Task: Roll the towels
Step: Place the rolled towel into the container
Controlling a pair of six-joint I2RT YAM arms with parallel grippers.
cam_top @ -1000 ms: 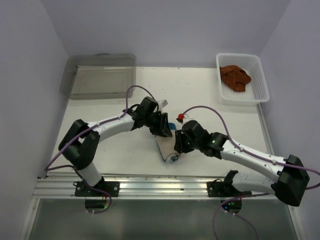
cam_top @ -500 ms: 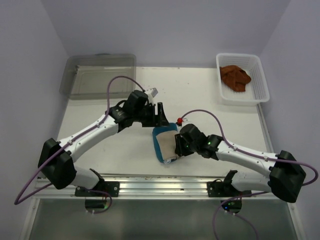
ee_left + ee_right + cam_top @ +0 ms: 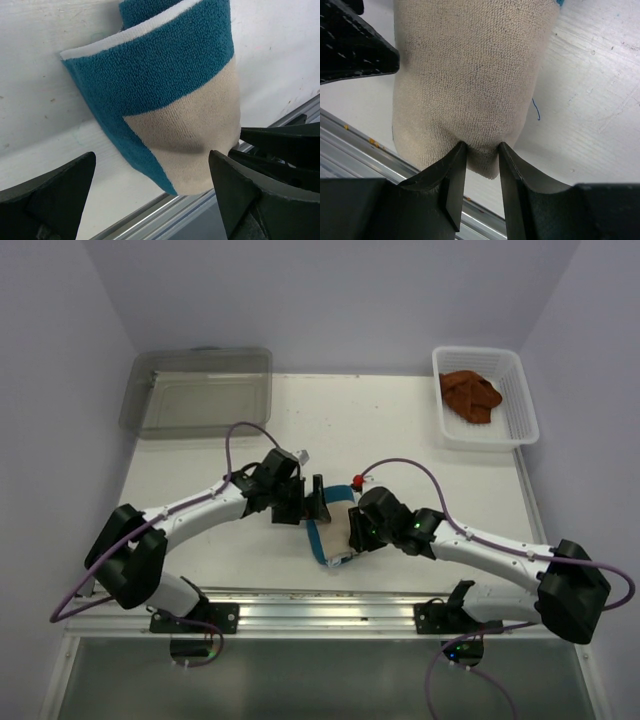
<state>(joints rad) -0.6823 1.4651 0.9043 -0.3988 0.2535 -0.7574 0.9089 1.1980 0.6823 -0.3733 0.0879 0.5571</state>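
The cream towel (image 3: 328, 535) with blue edges lies loosely rolled close to the near edge of the surface (image 3: 400, 430), between both arms; the rust-brown towel (image 3: 470, 395) sits in the white basket (image 3: 525, 405) at far right. In the left wrist view, the left end effector (image 3: 150, 170) stands wide open, holding nothing. In the right wrist view, the right end effector (image 3: 482, 155) pinches the roll's cream end.

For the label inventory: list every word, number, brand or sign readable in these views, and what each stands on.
No text can be read in any view.
cream towel: only teal bands and plain cream pile show, no lettering.
white tag on the left arm: too small to read.
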